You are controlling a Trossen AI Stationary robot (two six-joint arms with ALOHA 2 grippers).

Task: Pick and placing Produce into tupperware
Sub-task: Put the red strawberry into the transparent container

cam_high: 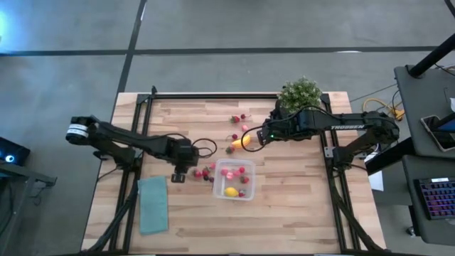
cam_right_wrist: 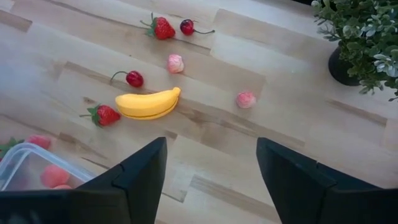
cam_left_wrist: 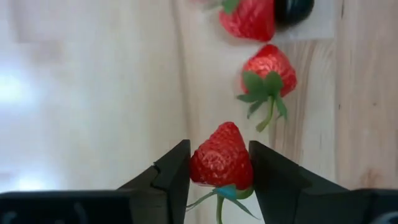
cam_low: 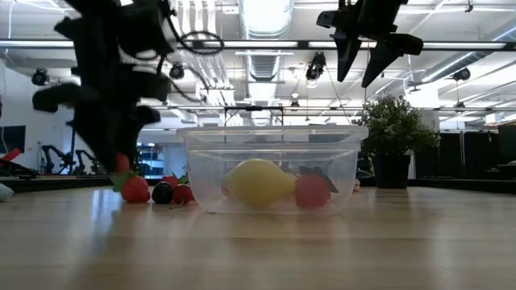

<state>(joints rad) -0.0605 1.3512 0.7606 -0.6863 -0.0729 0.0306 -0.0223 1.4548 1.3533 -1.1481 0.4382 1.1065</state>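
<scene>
Big pale wooden table (cam_high: 298,213) fills the centre of the high view, grain running left to right, and sitting just below its middle is the tupperware (cam_high: 235,179) — clear, thin-walled plastic, square with soft corners. Already inside: a smooth yellow lemon (cam_low: 256,182) and some pinkish-red pieces.

Now the action. The left gripper (cam_high: 180,173) is a little above the table, just to the left of the container, and it is clamped on a strawberry (cam_left_wrist: 221,157)! In the left wrist view the two dark fingers pinch its dimpled red flanks, green leaf cap at the bottom of that frame, pointed tip towards the top. That is the relation that matters: the tub lies close by to the right of this grip in the high view, so I'd judge a short lift and a carry rightward over the rim is all it needs. More berries lie just beyond, a second strawberry (cam_left_wrist: 268,70) among them, between grip and tub.

Up and right of centre, the right gripper (cam_high: 253,140) hangs above the table with fingers spread, nothing in them. Under it lies the glossy curved banana (cam_right_wrist: 148,103), long axis roughly left-right in the right wrist view, with cherries and small pink fruits scattered around it, apart from one another.
</scene>
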